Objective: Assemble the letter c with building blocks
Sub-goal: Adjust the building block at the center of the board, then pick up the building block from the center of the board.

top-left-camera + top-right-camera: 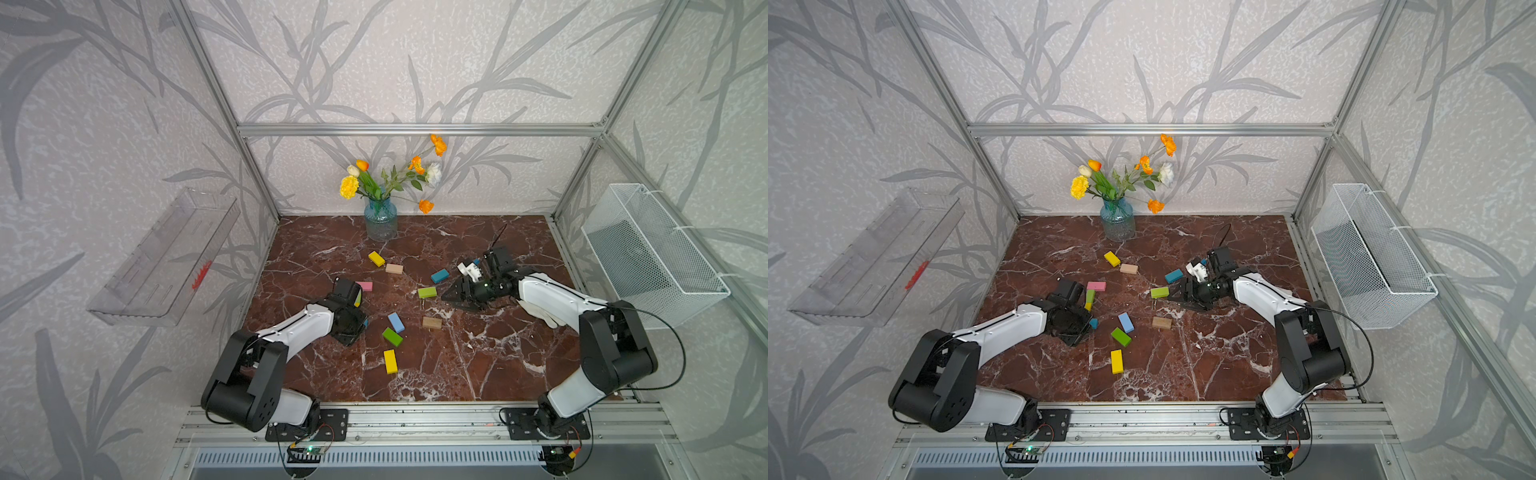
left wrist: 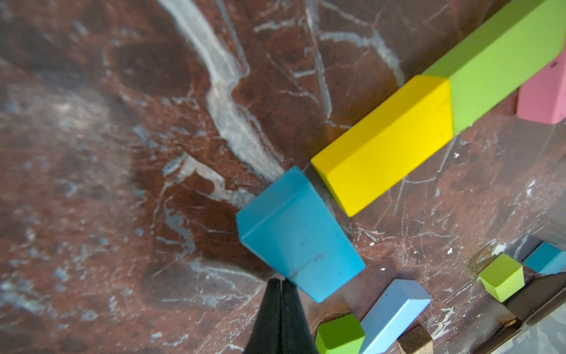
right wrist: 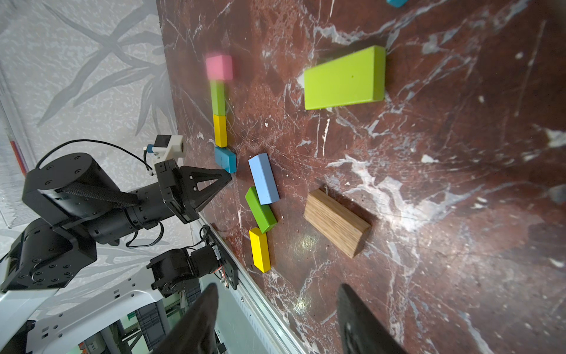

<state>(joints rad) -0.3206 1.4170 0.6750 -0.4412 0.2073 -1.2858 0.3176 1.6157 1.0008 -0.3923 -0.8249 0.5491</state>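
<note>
Left hand (image 2: 280, 283) is pressed together, nothing pinched, and its tip sits right at the near end of the teal block (image 2: 298, 236); it looks like contact, though I can't swear to it. This teal block is my marker for everything else. It lies flat on the table (image 1: 498, 365), with its long axis running away from my fingertips and skewed against the line of blocks beyond it. Just off its far corner is the end of the yellow block (image 2: 386, 144), too close for me to tell whether they touch. Past that comes the lime green block (image 2: 496, 61), end to end with the yellow, then the pink block (image 2: 542, 95) capping the line. I read that as the spine and top arm of the C, with the teal as the start of the bottom arm and not yet squared up. So the next move looks like a nudge, and it turns on that skew. My left arm is plainly the nearer one. My right hand (image 3: 277, 289) is spread and empty, well apart from the teal block, beyond the loose pieces. The table is glossy red-brown marble pattern, so I expect the block to slide easily and overshoot if I shove. There is bare table on one side of the teal. The other side is crowded, with the light blue block (image 3: 263, 179) just beside it and the dark green block (image 3: 260, 210) near.
</note>
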